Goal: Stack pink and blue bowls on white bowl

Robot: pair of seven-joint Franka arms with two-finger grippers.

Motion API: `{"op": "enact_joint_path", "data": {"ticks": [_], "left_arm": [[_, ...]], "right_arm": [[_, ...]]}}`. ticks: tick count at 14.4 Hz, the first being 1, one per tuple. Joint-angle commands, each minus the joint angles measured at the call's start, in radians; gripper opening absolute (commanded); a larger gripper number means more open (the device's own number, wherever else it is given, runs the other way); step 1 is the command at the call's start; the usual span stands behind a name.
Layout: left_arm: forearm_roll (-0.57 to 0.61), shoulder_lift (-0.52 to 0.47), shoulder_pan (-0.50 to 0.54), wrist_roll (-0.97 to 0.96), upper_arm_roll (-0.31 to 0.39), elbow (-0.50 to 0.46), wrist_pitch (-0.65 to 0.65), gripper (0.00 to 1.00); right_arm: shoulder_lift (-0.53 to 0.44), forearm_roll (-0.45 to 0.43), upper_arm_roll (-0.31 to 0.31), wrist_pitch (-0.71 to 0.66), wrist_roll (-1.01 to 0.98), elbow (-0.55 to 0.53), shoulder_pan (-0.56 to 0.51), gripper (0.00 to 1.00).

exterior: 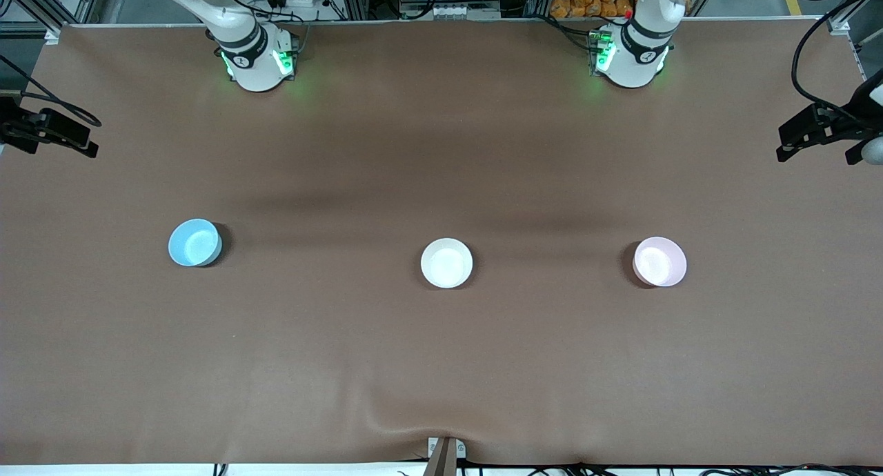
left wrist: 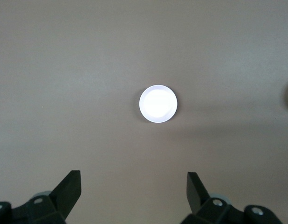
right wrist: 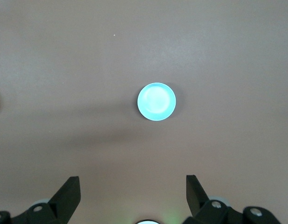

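No readable text, labels or numbers anywhere: nothing legible on the bowls, the table or the arm bases, whose small markings stay too tiny to make out.

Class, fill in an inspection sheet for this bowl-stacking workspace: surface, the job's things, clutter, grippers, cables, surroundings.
Surface: brown table cover, wrinkled at the edge nearest the front camera.
Job's things: blue bowl, white bowl and pink bowl in a row, apart, upright, unstacked; blue toward the right arm's end, pink toward the left arm's.
Clutter: nothing seen.
Grippers: left gripper open, high over the pink bowl; right gripper open, high over the blue bowl.
Cables: black cables at the table's corners.
Surroundings: equipment racks along the robots' side.
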Motion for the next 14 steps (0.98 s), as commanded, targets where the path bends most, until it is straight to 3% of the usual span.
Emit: {"op": "enact_joint_path", "data": {"ticks": [1,11,14], "left_arm": [[-0.017,0.007,0.005,0.012,-0.001,0.024,-0.019,1.0],[-0.031,0.012,0.011,0.018,0.004,0.009,-0.032,1.0],[-0.031,0.053,0.011,0.017,0.005,0.0,-0.032,1.0]], "right_arm": [[0.006,-0.009,0.002,-0.009,0.007,0.017,0.002,1.0],[0.006,-0.009,0.001,-0.009,0.007,0.017,0.001,1.0],[0.006,-0.009,0.002,-0.009,0.013,0.017,-0.001,1.0]]}}
